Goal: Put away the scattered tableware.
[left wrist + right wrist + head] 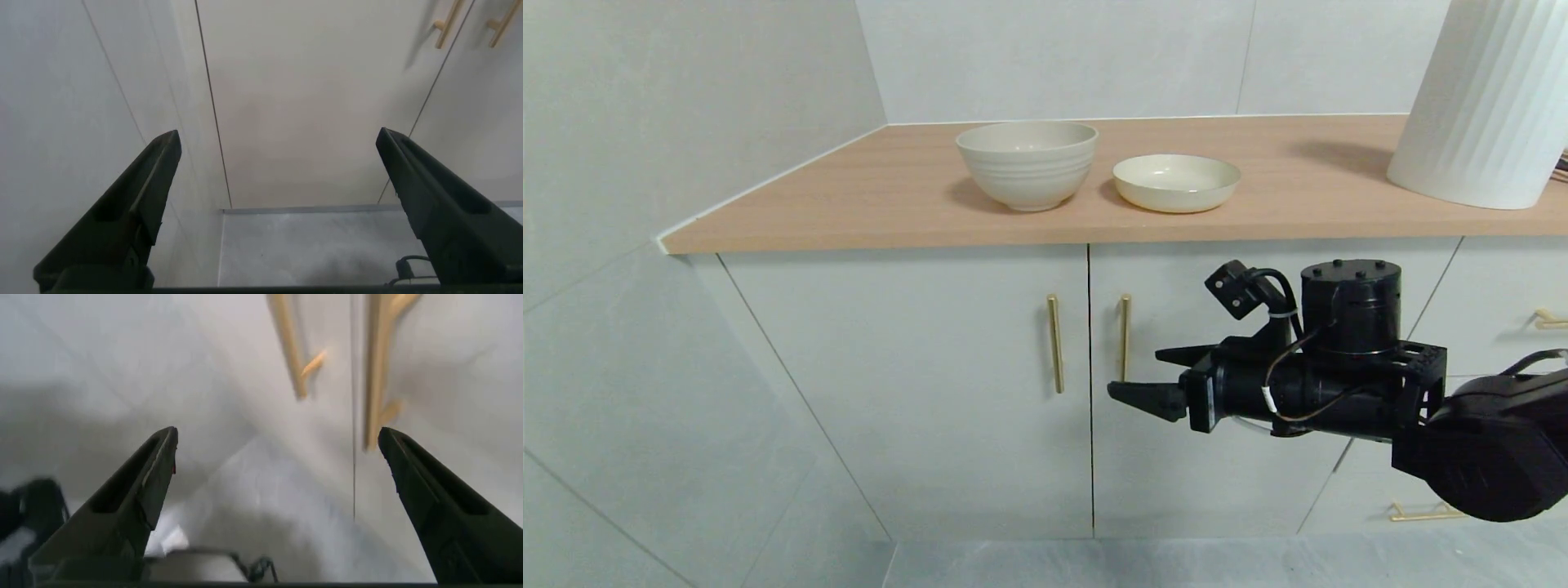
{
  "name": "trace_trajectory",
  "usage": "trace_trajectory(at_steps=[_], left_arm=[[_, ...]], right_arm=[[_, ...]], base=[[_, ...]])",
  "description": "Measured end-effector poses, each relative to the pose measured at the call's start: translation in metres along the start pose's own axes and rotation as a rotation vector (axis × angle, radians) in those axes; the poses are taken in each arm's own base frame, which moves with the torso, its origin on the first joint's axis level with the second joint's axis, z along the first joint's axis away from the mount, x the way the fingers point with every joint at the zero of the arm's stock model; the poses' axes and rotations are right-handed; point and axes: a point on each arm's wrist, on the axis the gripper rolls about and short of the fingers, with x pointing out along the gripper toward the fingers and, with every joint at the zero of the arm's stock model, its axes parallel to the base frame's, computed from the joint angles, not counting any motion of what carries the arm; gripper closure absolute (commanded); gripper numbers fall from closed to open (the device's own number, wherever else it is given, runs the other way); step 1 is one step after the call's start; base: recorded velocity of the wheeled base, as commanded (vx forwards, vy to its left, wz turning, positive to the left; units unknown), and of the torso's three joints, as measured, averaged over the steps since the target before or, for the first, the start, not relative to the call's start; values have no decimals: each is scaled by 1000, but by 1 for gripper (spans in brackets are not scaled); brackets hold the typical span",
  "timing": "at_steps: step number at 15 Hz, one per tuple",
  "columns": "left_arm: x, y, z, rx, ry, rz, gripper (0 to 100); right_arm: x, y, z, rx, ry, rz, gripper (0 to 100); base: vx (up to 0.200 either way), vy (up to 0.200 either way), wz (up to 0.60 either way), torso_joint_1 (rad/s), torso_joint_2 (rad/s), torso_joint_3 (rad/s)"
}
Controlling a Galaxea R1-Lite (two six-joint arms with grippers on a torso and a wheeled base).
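A deep cream bowl [1027, 163] stands on the wooden countertop [866, 196], with a shallow cream dish [1176, 181] close to its right. Below the counter my right gripper [1147, 376] hangs open and empty in front of the cabinet doors, its fingertips near the right door's brass handle [1125, 337]. The right wrist view has both brass handles [288, 343] ahead of the spread fingers [139, 498]. My left gripper [278, 204] is open and empty, low down, facing the cabinet front and the floor.
A tall white ribbed container [1486, 98] stands on the counter at the right. A tiled wall [645, 245] closes the left side. Further brass drawer handles [1550, 318] lie on the right cabinets. Grey floor [1176, 563] runs below the doors.
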Motion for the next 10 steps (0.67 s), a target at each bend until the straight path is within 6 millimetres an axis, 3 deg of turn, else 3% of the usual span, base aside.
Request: trace_trajectory(at_steps=[6, 10], left_arm=[[0, 0, 0, 0, 0, 0, 0], [0, 0, 0, 0, 0, 0, 0]], right_arm=[[25, -13, 2, 51, -121, 11, 0], [32, -16, -4, 62, -108, 9, 0]], base=[[0, 0, 0, 0, 0, 0], [0, 0, 0, 0, 0, 0]])
